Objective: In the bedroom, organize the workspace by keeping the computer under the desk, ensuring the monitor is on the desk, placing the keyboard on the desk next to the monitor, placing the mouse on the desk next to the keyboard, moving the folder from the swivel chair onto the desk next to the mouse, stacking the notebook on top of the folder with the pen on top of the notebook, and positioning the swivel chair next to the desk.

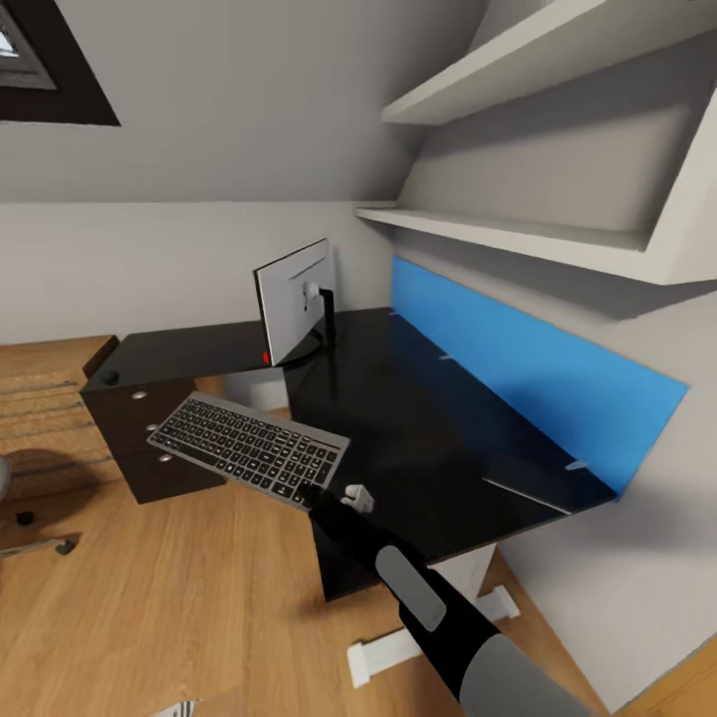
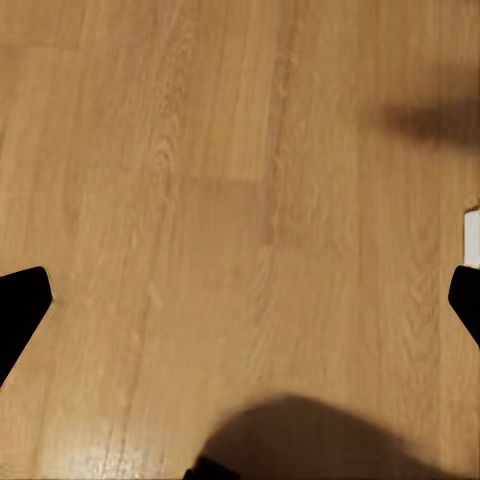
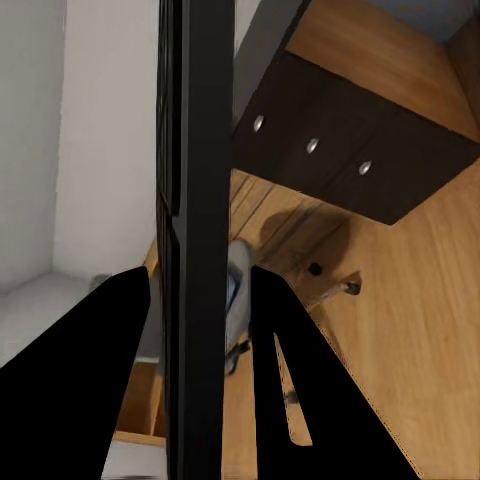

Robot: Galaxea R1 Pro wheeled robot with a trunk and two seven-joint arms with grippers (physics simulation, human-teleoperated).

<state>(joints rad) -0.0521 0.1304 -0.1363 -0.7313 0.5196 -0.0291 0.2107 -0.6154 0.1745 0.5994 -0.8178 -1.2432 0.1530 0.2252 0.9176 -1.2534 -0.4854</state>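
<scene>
Two black fingers (image 3: 270, 390) of your right gripper (image 1: 317, 494) are clamping the keyboard (image 1: 249, 447) by its near edge, holding it tilted above the floor (image 1: 199, 588) beside the desk (image 1: 428, 428). Your left gripper (image 2: 240, 300) is hanging spread wide and empty over bare floorboards. On the desk, the monitor (image 1: 292, 301) is standing upright

No text, label, brand or number can be read anywhere; the keyboard (image 1: 250, 449) keys carry pale marks too small and blurred to make out as letters.
</scene>
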